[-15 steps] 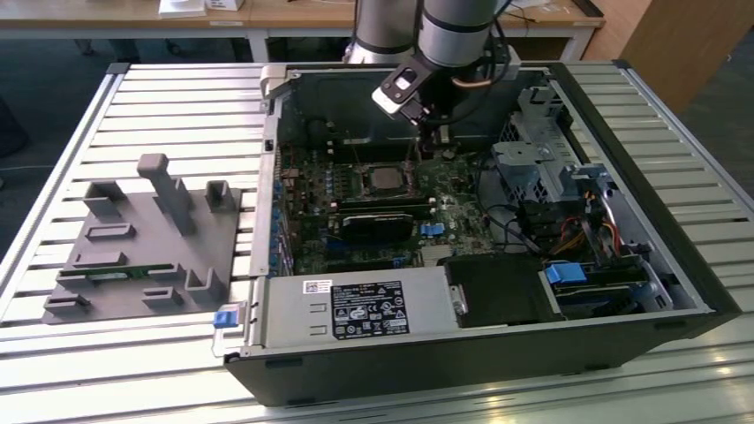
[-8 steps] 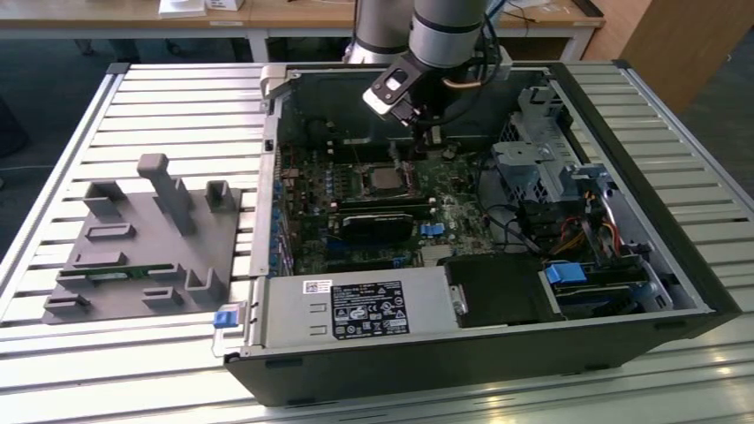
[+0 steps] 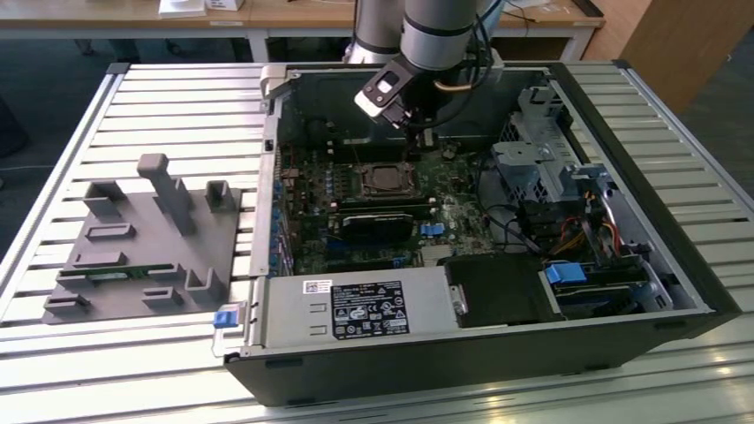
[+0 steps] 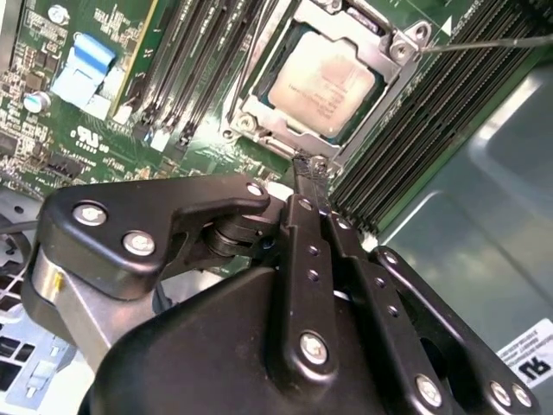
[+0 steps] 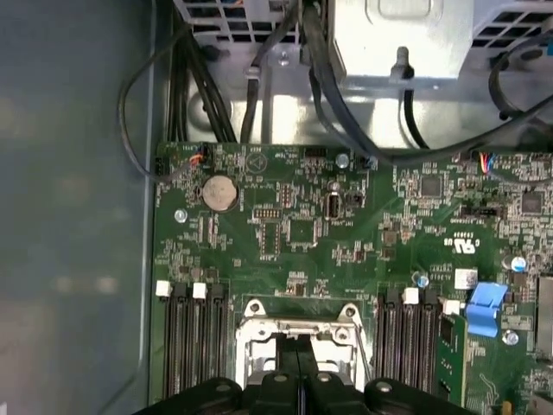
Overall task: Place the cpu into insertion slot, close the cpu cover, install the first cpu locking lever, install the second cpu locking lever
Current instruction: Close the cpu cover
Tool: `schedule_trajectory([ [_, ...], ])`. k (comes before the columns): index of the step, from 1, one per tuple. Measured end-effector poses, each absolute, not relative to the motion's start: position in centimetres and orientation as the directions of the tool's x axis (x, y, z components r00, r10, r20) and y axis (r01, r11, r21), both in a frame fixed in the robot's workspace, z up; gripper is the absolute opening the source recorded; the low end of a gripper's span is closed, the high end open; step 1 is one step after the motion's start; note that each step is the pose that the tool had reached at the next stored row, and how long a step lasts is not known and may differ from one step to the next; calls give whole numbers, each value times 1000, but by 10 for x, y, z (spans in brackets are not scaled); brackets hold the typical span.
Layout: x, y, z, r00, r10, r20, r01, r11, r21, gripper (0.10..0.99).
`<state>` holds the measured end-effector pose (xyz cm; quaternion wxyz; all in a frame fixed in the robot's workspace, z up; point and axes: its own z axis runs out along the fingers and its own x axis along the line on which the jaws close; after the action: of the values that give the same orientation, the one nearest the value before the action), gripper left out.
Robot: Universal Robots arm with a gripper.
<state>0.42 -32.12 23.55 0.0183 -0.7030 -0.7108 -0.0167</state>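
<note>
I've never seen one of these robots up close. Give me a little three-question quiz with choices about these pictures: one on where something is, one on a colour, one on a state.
1. The hand has its fingers: A spread wide; B closed together; C bent backwards.
2. The cpu is: A held in the hand; B on the floor; C seated in the insertion slot.
3. The circuit board is: A green; B red; C white.

Answers:
1 B, the two fingers meet at their tips in the second wrist view.
2 C, the cpu cover frames its silver top.
3 A, both wrist views show it green.
</note>
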Motion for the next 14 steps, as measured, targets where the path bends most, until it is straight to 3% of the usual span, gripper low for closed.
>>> schedule_trajectory([
  [14, -15, -322, 230, -11, 999, 50, 1000, 11, -2, 106],
])
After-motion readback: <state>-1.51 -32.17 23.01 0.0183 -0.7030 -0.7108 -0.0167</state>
